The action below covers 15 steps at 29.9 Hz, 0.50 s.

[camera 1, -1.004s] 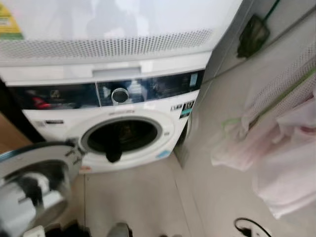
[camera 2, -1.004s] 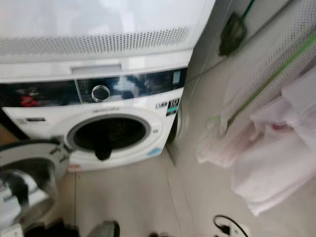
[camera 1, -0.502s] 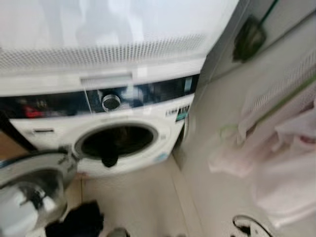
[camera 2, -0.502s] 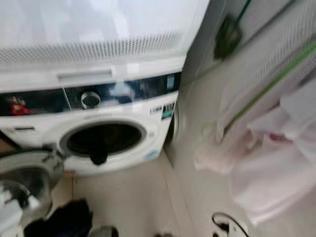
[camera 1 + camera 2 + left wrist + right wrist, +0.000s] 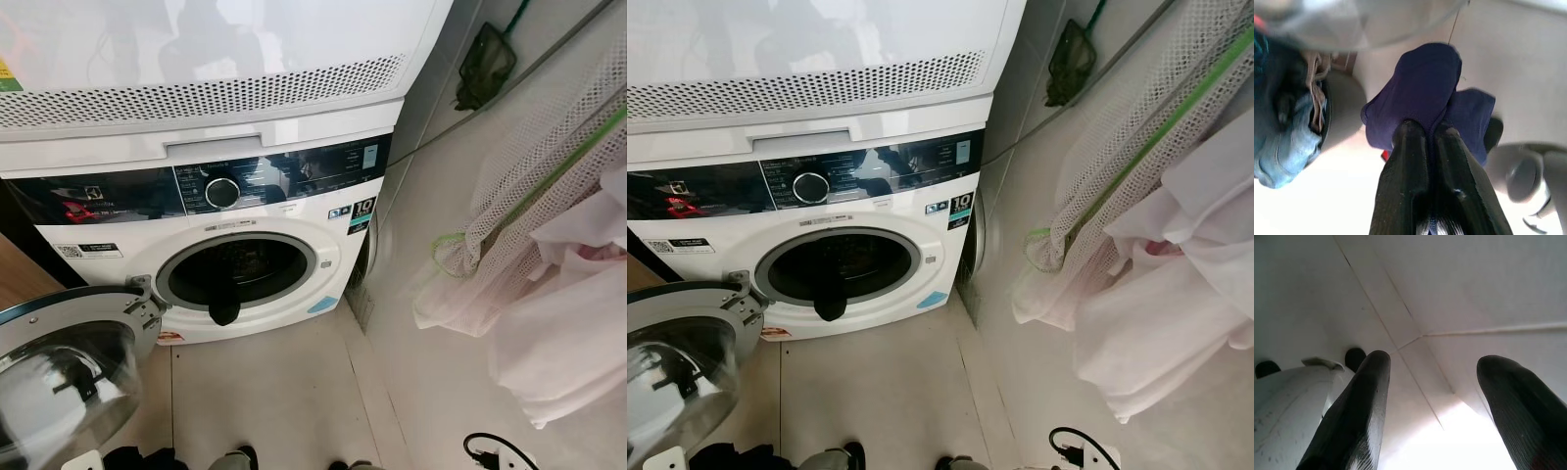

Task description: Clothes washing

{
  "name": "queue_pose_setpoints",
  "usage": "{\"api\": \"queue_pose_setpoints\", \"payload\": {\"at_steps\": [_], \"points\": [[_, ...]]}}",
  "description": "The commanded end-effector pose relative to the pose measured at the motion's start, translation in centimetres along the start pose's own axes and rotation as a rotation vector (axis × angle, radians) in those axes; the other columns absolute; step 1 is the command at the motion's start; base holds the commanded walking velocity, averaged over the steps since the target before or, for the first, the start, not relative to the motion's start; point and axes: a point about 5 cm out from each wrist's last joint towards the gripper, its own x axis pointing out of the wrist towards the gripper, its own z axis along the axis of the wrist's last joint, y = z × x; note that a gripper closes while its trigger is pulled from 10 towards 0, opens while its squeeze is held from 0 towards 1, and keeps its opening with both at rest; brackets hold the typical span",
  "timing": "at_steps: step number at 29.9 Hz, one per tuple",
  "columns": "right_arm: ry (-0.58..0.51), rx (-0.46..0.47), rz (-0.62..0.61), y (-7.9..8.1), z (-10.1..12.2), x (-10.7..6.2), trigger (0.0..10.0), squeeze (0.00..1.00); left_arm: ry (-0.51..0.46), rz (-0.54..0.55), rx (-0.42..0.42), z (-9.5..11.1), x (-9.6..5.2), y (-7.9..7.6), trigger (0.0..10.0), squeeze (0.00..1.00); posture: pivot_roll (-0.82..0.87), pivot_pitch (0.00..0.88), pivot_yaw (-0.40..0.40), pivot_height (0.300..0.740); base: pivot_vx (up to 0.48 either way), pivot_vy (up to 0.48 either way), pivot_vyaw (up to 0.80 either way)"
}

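While the head views look down on a front-loading washer [image 5: 245,245], its round door [image 5: 69,367] stands swung open to the robot's left, the glass bowl facing the camera. A dark garment [image 5: 224,305] hangs over the lower lip of the drum opening [image 5: 238,273], partly inside and partly drooping out. Above the opening, the control panel carries a dial [image 5: 222,193]. A second white appliance [image 5: 196,59] with a perforated strip sits stacked on the washer. To the right, a mesh bag [image 5: 529,186] and pale cloths [image 5: 563,323] hang against the tiled wall, and a black cable [image 5: 490,448] is plugged into a wall socket below them. In the left wrist view, the left end effector [image 5: 1429,134] is clamped on a navy cloth [image 5: 1425,93], its fingers pressed together with the fabric bunched between and beyond them; blue denim [image 5: 1283,147] lies nearby beside a grey rounded object. In the right wrist view, the right end effector [image 5: 1432,382] has its fingers spread wide apart, holding nothing, above pale floor tiles.
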Motion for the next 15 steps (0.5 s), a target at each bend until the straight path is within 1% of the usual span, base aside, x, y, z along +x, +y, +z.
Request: {"api": "queue_pose_setpoints", "payload": {"at_steps": [1, 2, 3, 4, 5, 6, 7, 8, 9, 10, 11, 13, 14, 15], "points": [[0.009, -0.004, -0.017, -0.6, -0.7, -0.3, 10.0, 0.0, -0.064, 0.008, 0.044, 1.2, 0.2, 0.4, 10.0, 0.0, 0.12, 0.241, -0.082, 0.74, 0.0, 0.0, 0.0], [0.005, -0.009, -0.017, -0.7, -0.6, -0.3, 10.0, 0.0, -0.076, 0.004, 0.051, 1.5, 0.3, 0.3, 10.0, 0.0, 0.12, 0.242, -0.082, 0.74, 0.0, 0.0, 0.0], [-0.01, -0.021, -0.016, -0.7, -0.5, -0.3, 10.0, 0.0, -0.121, -0.007, 0.062, 2.5, 0.5, 0.0, 10.0, 0.0, 0.12, 0.244, -0.084, 0.74, 0.0, 0.0, 0.0], [-0.026, -0.046, -0.018, -0.7, -0.3, -0.3, 10.0, 0.0, -0.158, 0.009, 0.087, 3.6, 0.7, 0.0, 10.0, 0.0, 0.12, 0.244, -0.084, 0.74, 0.0, 0.0, 0.0], [-0.036, -0.043, -0.018, -0.7, -0.2, -0.3, 10.0, 0.0, -0.189, 0.009, 0.08, 4.9, 1.1, -0.6, 10.0, 0.0, 0.12, 0.244, -0.084, 0.74, 0.0, 0.0, 0.0], [-0.043, -0.037, -0.018, -0.7, -0.2, -0.4, 10.0, 0.0, -0.21, 0.008, 0.073, 5.9, 1.3, -1.0, 10.0, 0.0, 0.12, 0.244, -0.084, 0.74, 0.0, 0.0, 0.0], [-0.052, -0.036, -0.022, -0.7, -0.1, -0.4, 10.0, 0.0, -0.25, 0.002, 0.095, 7.4, 1.6, -1.7, 10.0, 0.0, 0.12, 0.244, -0.084, 0.74, 0.0, 0.0, 0.0], [-0.075, -0.029, -0.031, -0.8, 0.1, -0.4, 10.0, 0.0, -0.366, -0.016, 0.172, 10.6, 1.8, -3.2, 10.0, 0.0, 0.12, 0.248, -0.087, 0.74, 0.0, 0.0, 0.0], [-0.089, -0.033, -0.034, -0.8, 0.2, -0.4, 10.0, 0.0, -0.452, -0.033, 0.195, 12.5, 1.6, -4.2, 10.0, 0.0, 0.12, 0.248, -0.087, 0.74, 0.0, 0.0, 0.0], [-0.089, -0.033, -0.034, -0.8, 0.2, -0.4, 10.0, 0.0, -0.452, -0.033, 0.195, 12.5, 1.6, -4.2, 10.0, 0.0, 0.12, 0.248, -0.087, 0.74, 0.0, 0.0, 0.0], [-0.096, -0.046, -0.033, -0.8, 0.3, -0.4, 10.0, 0.0, -0.524, -0.047, 0.191, 13.8, 1.3, -4.9, 10.0, 0.0, 0.12, 0.248, -0.087, 0.74, 0.0, 0.0, 0.0], [-0.109, -0.04, -0.031, -0.8, 0.3, -0.5, 10.0, 0.0, -0.617, -0.063, 0.196, 15.3, 0.8, -5.9, 10.0, 0.0, 0.11, 0.249, -0.087, 0.74, 0.0, 0.0, 0.0], [-0.185, -0.032, -0.016, -0.8, 2.5, -0.1, 10.0, 0.0, -0.666, -0.072, 0.192, 16.1, 0.4, -6.4, 10.0, 0.0, 0.11, 0.25, -0.087, 0.74, 0.0, 0.0, 0.0], [-0.376, -0.044, 0.044, -0.7, 8.2, 0.1, 10.0, 0.0, -0.752, -0.102, 0.182, 17.3, -0.5, -7.8, 10.0, 0.0, 0.1, 0.25, -0.086, 0.74, 0.0, 0.0, 0.0]]}}
